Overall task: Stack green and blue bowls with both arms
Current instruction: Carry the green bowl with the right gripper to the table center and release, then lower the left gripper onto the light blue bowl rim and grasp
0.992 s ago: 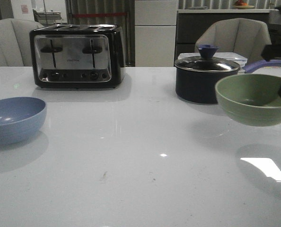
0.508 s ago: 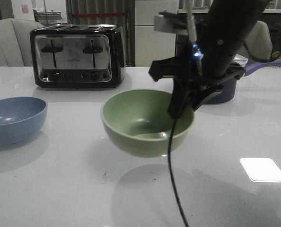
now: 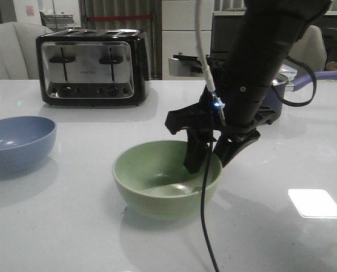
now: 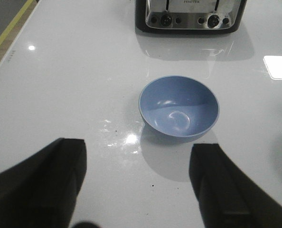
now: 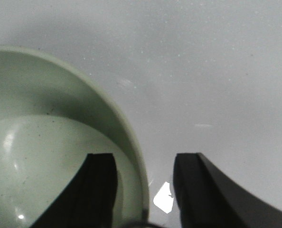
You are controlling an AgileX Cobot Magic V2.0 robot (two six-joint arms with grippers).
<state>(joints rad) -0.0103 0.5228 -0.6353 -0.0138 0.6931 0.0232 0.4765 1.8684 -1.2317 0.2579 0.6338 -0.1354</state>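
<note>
Right gripper (image 3: 208,161), jaws now parted astride the rim of the green bowl (image 3: 165,180) just carried in and set down mid-table; open left gripper (image 4: 136,185) hovers near the blue bowl (image 4: 179,108), next to stack.

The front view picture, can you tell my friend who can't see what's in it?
A black right gripper straddles the rim of a pale green round bowl on a glossy white table. A dusty blue round bowl sits apart at the left, with a silver-and-black toaster behind.
</note>
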